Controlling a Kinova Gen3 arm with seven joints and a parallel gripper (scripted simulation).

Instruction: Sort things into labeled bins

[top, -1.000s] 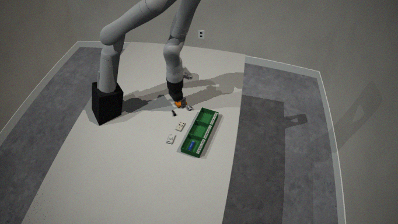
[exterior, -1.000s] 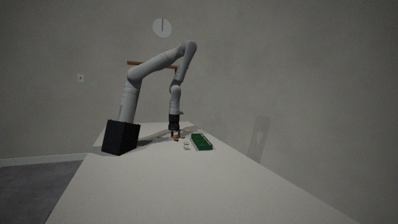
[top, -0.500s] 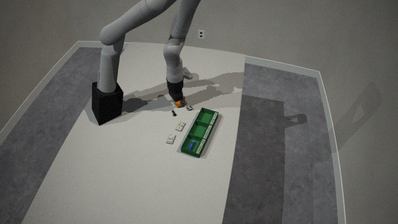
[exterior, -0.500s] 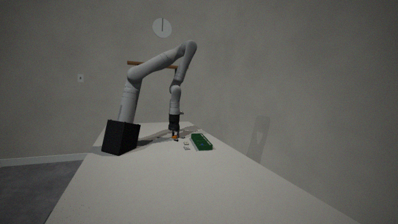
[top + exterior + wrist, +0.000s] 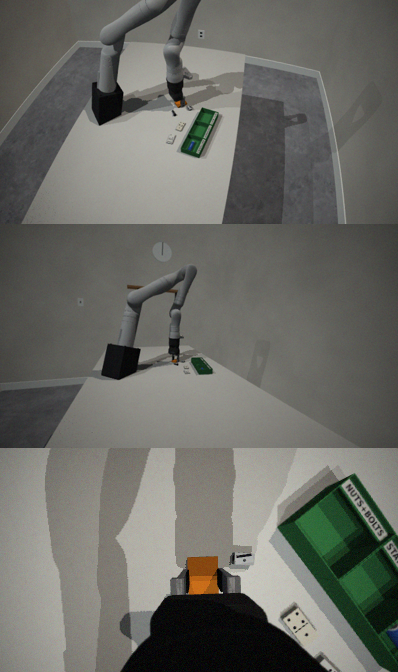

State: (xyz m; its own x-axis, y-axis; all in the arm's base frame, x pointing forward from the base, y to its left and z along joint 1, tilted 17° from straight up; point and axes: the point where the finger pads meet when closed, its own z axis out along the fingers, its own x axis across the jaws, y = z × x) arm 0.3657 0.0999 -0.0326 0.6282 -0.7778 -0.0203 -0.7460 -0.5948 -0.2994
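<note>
The arm (image 5: 131, 24) (image 5: 157, 286) arches over the counter (image 5: 117, 163) (image 5: 187, 405) (image 5: 150, 513), wrist pointing down. The tool (image 5: 181, 102) (image 5: 175, 360) (image 5: 203, 576), partly narrowed, flanks an orange block (image 5: 177, 104) (image 5: 174, 361) (image 5: 202, 567); whether it grips, I cannot tell.

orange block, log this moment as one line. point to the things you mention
orange block (image 5: 177, 104) (image 5: 174, 361) (image 5: 203, 573) between tool (image 5: 180, 104) (image 5: 175, 360) (image 5: 203, 576) fingers, hold unconfirmed | blue cylinder (image 5: 191, 145) (image 5: 202, 368) (image 5: 394, 634) in end green bin (image 5: 190, 153) (image 5: 206, 371) | domino (image 5: 180, 126) (image 5: 186, 367) (image 5: 298, 624) on table

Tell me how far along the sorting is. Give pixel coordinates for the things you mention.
Done, it seems: the blue cylinder (image 5: 191, 145) (image 5: 202, 368) (image 5: 393, 635) is in an end bin. In progress: the pincer (image 5: 181, 103) (image 5: 175, 360) (image 5: 203, 576) straddles the orange block (image 5: 177, 104) (image 5: 174, 361) (image 5: 202, 567); grip unclear. Still outside: grey sharpener-like piece (image 5: 189, 108) (image 5: 182, 361) (image 5: 243, 558), dark piece (image 5: 174, 113) (image 5: 175, 364), two pale tiles (image 5: 180, 126) (image 5: 186, 367) (image 5: 298, 624), which may belong on the table.
</note>
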